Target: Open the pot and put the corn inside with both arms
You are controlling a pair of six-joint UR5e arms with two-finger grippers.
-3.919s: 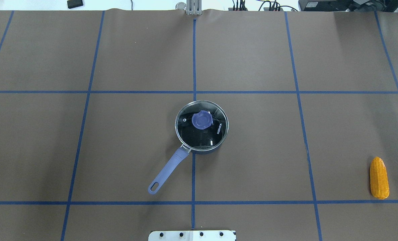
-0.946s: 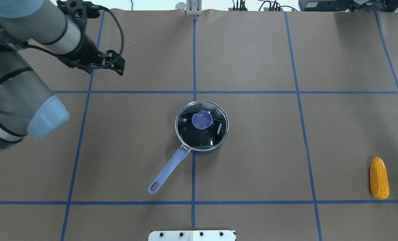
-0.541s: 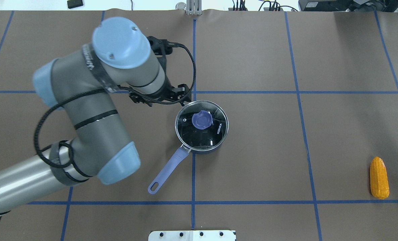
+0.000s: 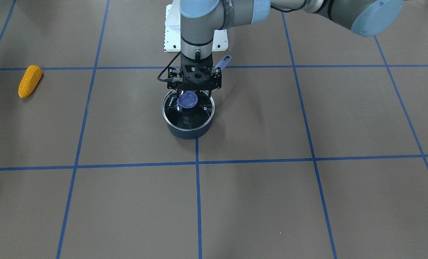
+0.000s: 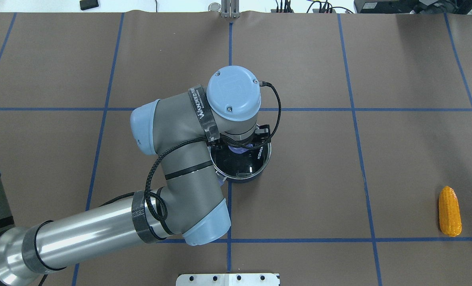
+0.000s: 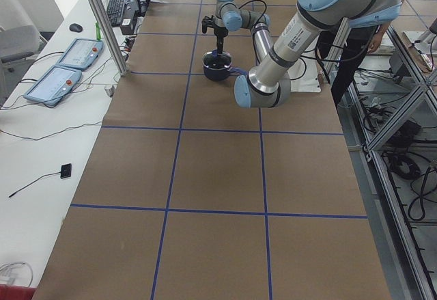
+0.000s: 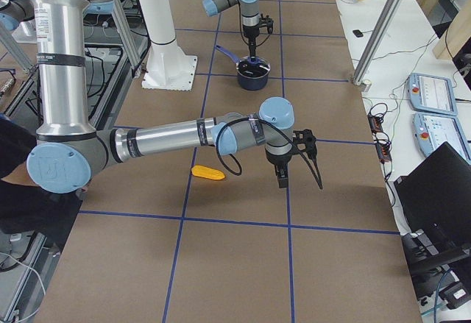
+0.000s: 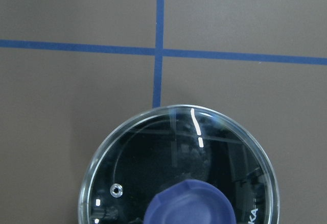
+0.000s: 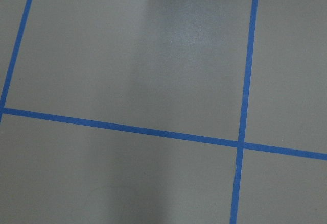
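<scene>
A dark pot (image 4: 187, 133) with a glass lid (image 4: 190, 117) and a blue knob (image 4: 188, 100) stands at the table's middle. Its blue handle (image 4: 224, 61) points toward the robot. My left gripper (image 4: 194, 94) hangs straight down just above the knob, its jaws apart on either side of it. The left wrist view shows the lid (image 8: 153, 157) and the knob (image 8: 191, 203) at the bottom edge, with no fingers in it. The orange-yellow corn (image 5: 449, 211) lies far right on the table. My right gripper (image 7: 302, 185) hovers beyond the corn (image 7: 208, 172); I cannot tell whether it is open.
Brown paper with a blue tape grid covers the table (image 5: 339, 159). The white base plate (image 5: 228, 279) sits at the near edge. The left arm's elbow (image 5: 204, 222) hangs over the pot's handle. The right wrist view shows only paper and tape.
My left arm swung in from the far left to directly over the pot, and its wrist now covers the knob from above. Pot and corn have not moved.
</scene>
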